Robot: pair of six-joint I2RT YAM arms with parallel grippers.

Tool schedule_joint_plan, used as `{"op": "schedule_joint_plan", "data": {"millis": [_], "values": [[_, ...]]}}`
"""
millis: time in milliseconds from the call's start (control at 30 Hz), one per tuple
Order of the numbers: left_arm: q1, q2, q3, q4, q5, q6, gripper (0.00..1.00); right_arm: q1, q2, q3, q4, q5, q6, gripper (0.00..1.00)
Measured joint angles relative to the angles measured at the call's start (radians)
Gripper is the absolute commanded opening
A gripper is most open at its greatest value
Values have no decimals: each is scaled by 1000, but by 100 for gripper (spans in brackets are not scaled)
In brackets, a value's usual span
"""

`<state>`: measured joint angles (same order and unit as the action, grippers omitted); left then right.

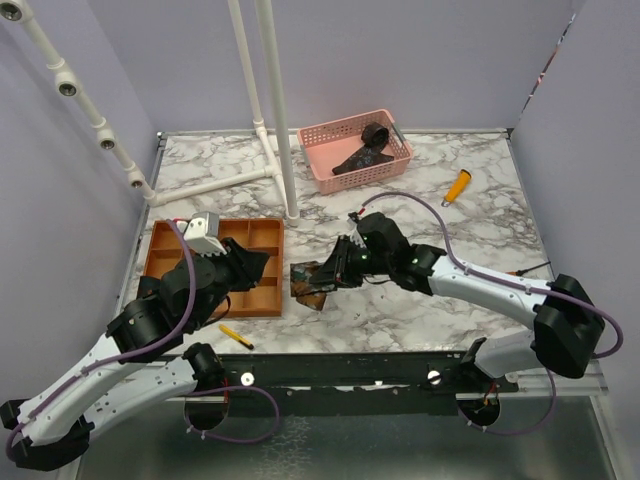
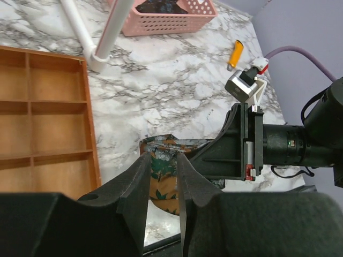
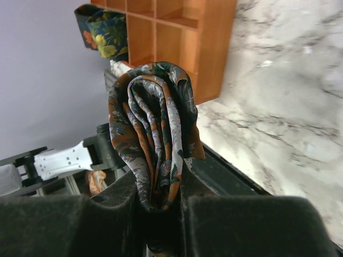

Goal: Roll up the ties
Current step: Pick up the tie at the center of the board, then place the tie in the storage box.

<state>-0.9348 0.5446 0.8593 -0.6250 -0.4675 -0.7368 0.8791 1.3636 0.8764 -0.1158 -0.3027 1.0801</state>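
At the near edge of the table (image 1: 400, 310) I see a yellow pen (image 1: 237, 337) lying in front of the left arm. The left gripper (image 2: 161, 160) hangs over the right edge of the tray (image 1: 170, 262). Its jaws stand a little apart with nothing between them; through the gap I see the fabric and marble beyond.

Just right of the tray, the right gripper (image 3: 161, 187) is clenched on the tie (image 3: 155, 123). The tie is folded into a loose coil, dark with rust and grey pattern, and it sticks up out of the fingers. From above it sits low over the marble, between the two grippers, near the left one but not touching it. I cannot tell whether it rests on the table.

In the right wrist view a second tie (image 3: 104, 29), dark with yellow and orange flowers, shows at the tray's far end. I cannot make out which compartment it is in, if any.

Farther back on the right lies an orange-handled tool (image 1: 457, 187). At the back sits the pink basket (image 1: 325, 135) with dark ties (image 1: 365, 150) inside. A white pipe frame (image 1: 275, 110) stands just left of the basket.
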Motion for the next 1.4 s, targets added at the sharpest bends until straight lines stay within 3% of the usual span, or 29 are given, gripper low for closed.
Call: {"op": "schedule_joint_plan", "data": {"millis": [267,733,1400], "values": [[0,-78,38,-124,-100,-5,29,66,191,168,3,-64,35,0],[0,-129,50,-188,-147,-7,31,87,521,417,-10,-111,90,0],[0,-134,8,-204,-146,-6,31,110,667,515,-65,-136,182,0]]}}
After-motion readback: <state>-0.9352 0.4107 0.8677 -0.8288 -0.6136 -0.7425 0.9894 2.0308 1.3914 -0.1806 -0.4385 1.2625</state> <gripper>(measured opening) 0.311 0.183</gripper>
